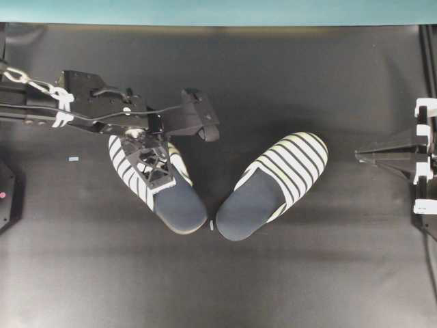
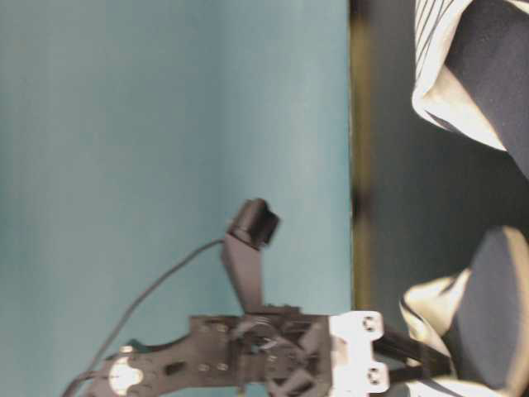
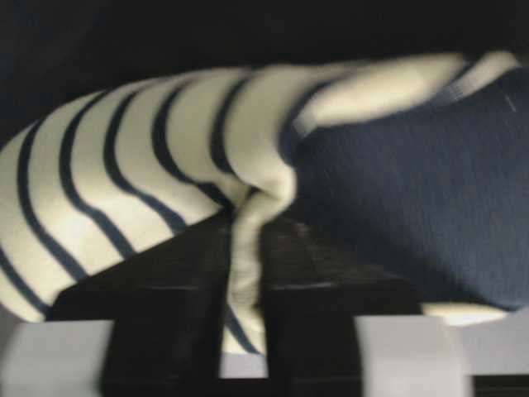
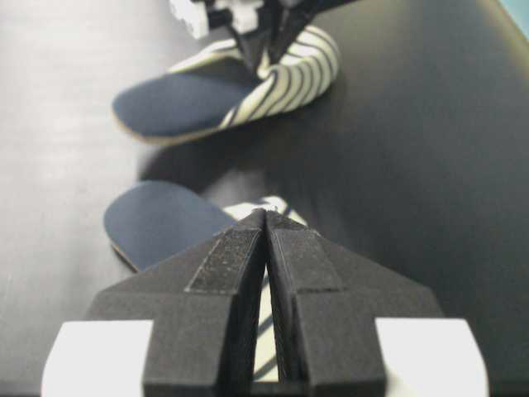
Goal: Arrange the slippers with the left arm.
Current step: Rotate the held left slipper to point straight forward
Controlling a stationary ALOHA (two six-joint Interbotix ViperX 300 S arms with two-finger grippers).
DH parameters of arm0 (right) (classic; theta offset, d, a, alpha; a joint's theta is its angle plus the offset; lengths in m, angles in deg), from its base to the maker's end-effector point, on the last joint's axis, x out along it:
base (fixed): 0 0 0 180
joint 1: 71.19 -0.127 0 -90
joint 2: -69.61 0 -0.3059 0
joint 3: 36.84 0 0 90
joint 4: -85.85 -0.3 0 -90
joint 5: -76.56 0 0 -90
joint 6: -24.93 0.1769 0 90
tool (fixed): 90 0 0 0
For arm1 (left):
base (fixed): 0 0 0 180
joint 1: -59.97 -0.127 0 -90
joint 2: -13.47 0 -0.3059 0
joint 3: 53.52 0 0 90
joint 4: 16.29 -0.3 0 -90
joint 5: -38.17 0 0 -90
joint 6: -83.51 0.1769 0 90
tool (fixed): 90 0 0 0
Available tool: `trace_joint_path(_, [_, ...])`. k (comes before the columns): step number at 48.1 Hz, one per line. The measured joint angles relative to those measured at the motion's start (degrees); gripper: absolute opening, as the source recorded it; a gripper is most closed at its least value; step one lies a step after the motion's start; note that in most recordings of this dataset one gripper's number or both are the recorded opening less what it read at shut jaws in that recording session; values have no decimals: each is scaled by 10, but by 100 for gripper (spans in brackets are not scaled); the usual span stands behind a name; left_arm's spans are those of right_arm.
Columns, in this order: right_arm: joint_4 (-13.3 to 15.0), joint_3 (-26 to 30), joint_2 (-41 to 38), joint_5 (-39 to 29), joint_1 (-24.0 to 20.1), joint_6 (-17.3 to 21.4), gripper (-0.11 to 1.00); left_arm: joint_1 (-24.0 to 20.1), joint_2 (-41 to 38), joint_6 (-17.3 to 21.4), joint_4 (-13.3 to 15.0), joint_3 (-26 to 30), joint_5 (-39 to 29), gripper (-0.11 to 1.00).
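Two striped slippers lie on the black mat, heels angled toward each other. The left one [image 1: 179, 203] is under my left gripper [image 1: 156, 171]. In the left wrist view the left gripper [image 3: 246, 227] is shut on the rim of that slipper's toe cap [image 3: 124, 165], with the cloth pinched between the fingers. The other slipper [image 1: 273, 184] lies free at centre right. My right gripper [image 1: 360, 156] is shut and empty at the right edge, pointing toward the slippers. In the right wrist view the right gripper [image 4: 266, 217] only overlaps the near slipper [image 4: 157, 219] in the picture, and the held slipper [image 4: 190, 99] lies beyond.
A small grey scrap [image 1: 73, 158] lies left of the held slipper, and a small white scrap [image 1: 212, 225] lies between the heels. A black fixture [image 1: 5, 195] stands at the left edge. A teal wall [image 1: 218, 10] borders the far side.
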Motion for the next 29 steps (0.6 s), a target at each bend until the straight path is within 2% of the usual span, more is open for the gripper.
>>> trace_joint_path(1, [0,0,0,1,1,0,0,1,4,7,-1,3,0,1])
trace_joint_path(8, [0,-3,0,2,0,0,0,3,25,47,-4,25,-10,1])
trace_joint_path(17, [0,-3,0,2,0,0,0,17,48,96,-38,47,-32,1])
trace_joint_path(29, [-1,-3,0,9,0,0,0,18,49,105,-69,39,25,1])
